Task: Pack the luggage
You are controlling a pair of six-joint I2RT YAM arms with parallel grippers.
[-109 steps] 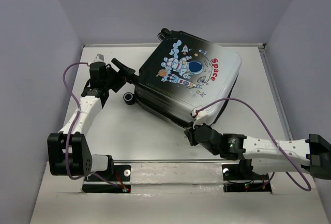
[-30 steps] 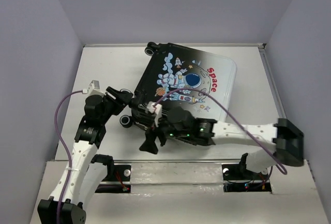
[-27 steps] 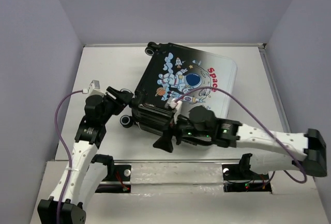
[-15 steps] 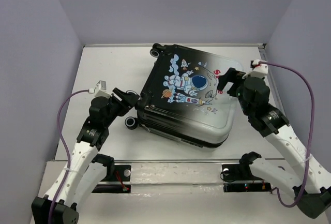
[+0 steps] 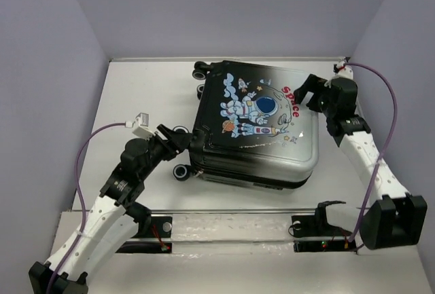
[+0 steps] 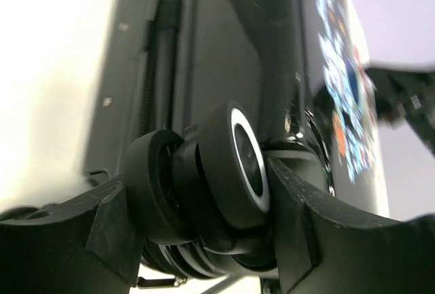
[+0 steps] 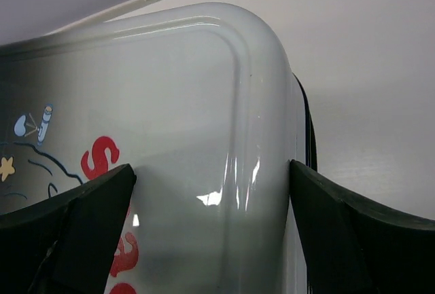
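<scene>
Lying flat on the tabletop (image 5: 136, 97), the luggage (image 5: 255, 131) sits right of centre with its printed shell uppermost. The astronaut figure and the red "Space" lettering face up. The shell runs from black on the left and near sides to silver at the far right corner. The wheeled end points left: one pair of wheels (image 5: 199, 75) shows at the far left corner, and a further wheel (image 5: 181, 172) shows beside the near left corner.

Left arm: it reaches in from the near left to the luggage's left end. The left fingers (image 6: 109, 233) are clamped on a black wheel with a pale ring (image 6: 234, 165). One finger presses each side of it in the left wrist view. The dark shell and its side seam run up the middle of that view.

Right arm: it is stretched along the right side of the tabletop, its wrist at the far right corner of the luggage. The right fingers (image 7: 81, 226) are spread wide and grasp nothing. One finger sits over the lettering and the other over the outer right edge, with the silver corner between them. Contact with the shell cannot be determined.

A purple cable (image 5: 102, 134) loops along the left arm.
</scene>
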